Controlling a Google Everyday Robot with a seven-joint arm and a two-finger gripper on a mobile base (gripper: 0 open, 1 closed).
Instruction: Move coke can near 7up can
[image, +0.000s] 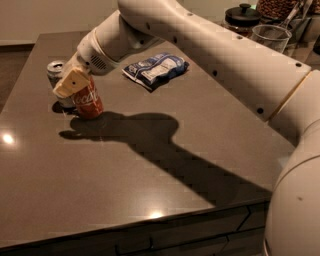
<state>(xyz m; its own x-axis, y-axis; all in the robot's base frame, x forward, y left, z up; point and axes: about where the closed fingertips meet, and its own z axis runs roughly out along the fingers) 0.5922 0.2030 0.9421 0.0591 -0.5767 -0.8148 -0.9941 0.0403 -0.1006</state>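
Extended from near right to far left, angled down; gripper (79, 89) clamped on coke can (90, 103), just beside 7up can (55, 68)

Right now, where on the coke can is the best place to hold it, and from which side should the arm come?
Hold the coke can by its upper wall, coming from above on the side facing the blue bag, where the end effector sits clamped on it. The round wall suits two fingers, and the 7up can crowds the opposite side.

Hand (79, 89) low at outstretched arm's (210, 55) end
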